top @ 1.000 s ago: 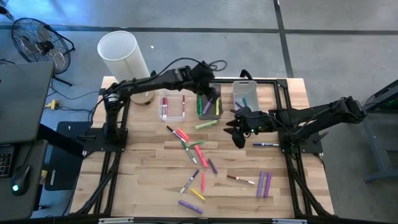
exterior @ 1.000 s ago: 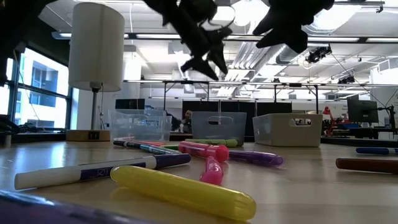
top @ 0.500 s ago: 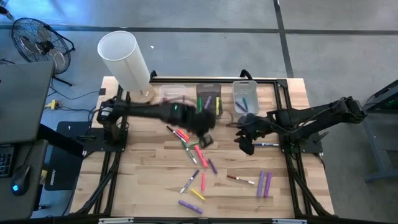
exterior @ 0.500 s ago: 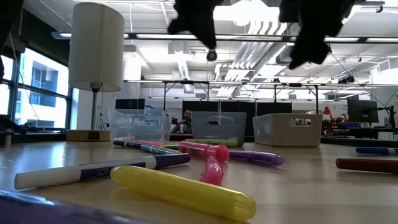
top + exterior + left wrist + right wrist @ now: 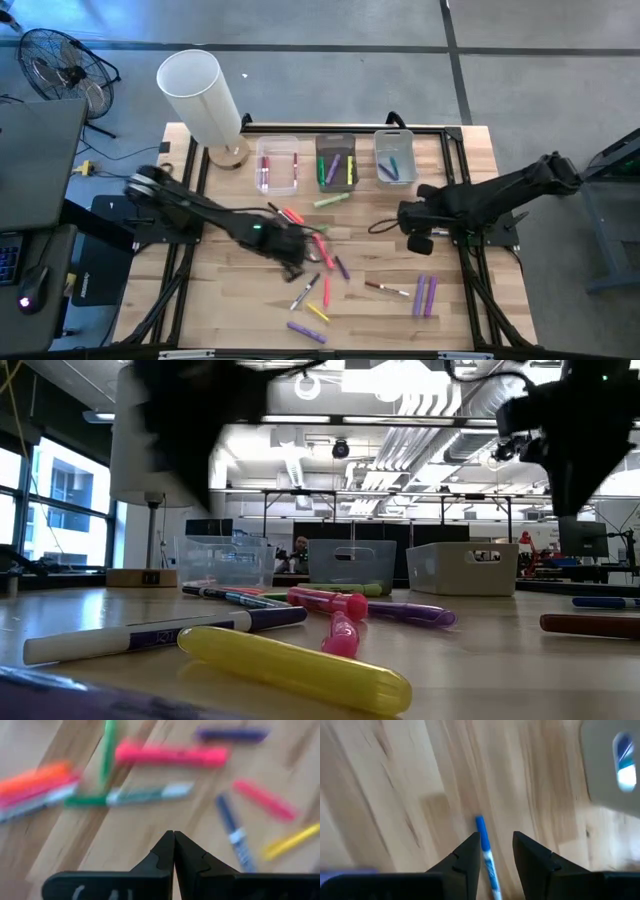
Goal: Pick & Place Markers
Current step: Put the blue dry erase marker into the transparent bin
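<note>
wooden table [image 5: 240,300]; lamp [image 5: 200,95], fan [image 5: 65,65] beside; bins [image 5: 335,160] behind scattered markers [image 5: 310,240]

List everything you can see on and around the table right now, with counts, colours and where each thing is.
Loose markers: about a dozen; pink, red, green, yellow, purple, white-barrelled; scattered mid-table.
Blue marker: one, below the right gripper, on the wood.
Bins: three, one clear, one dark grey, one light grey, far edge, markers inside.
Lamp: one, white shade, far left corner.
Fan: one, black, on the floor, left.
Left gripper: shut, empty, above the scattered markers.
Right gripper: part open, empty, above the blue marker.
</note>
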You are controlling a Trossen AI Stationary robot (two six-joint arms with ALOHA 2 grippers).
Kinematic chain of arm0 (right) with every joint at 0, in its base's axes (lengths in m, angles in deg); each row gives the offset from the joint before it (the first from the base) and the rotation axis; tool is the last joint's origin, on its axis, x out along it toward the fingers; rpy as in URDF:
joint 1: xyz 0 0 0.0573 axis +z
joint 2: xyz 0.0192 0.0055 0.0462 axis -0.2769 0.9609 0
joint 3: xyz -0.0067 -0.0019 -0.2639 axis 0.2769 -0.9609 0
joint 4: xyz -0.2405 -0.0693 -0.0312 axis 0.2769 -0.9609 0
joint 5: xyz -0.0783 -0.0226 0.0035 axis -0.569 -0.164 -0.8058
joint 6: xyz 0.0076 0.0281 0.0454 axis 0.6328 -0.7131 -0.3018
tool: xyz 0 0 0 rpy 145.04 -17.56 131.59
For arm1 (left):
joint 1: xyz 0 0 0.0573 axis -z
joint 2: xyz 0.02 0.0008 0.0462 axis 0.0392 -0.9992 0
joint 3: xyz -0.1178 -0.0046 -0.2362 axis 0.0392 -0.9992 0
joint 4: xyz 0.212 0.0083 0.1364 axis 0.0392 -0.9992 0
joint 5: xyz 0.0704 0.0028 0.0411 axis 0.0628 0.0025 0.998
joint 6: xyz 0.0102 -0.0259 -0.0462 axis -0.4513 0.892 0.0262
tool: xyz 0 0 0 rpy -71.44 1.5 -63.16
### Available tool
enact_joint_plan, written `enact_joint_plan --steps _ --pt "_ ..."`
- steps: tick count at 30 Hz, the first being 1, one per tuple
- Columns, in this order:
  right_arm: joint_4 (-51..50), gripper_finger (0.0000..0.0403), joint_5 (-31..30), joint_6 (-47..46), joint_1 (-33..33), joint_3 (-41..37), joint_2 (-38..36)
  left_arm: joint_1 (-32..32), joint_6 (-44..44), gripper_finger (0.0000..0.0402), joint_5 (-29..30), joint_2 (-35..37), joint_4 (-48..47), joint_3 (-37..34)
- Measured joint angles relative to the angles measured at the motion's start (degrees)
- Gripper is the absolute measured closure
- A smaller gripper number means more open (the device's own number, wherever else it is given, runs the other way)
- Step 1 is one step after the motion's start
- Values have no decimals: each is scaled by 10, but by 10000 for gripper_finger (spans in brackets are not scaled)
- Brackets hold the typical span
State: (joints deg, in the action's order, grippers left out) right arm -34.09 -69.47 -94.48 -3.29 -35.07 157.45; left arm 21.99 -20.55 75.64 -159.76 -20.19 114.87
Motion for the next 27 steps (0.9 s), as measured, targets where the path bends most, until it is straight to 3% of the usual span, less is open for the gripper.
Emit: enact_joint_plan --steps 4,9,19,27 --pt "-25 293 13 28 0 0 66 6 19 401 9 88 83 -103" --pt "-29 278 20 87 -13 0 158 5 10 401 21 201 106 -180" --pt "4 274 75 129 -75 -1 270 5 -113 401 58 302 68 -209" --pt "40 291 94 133 -101 2 314 5 -146 401 69 354 61 -238"
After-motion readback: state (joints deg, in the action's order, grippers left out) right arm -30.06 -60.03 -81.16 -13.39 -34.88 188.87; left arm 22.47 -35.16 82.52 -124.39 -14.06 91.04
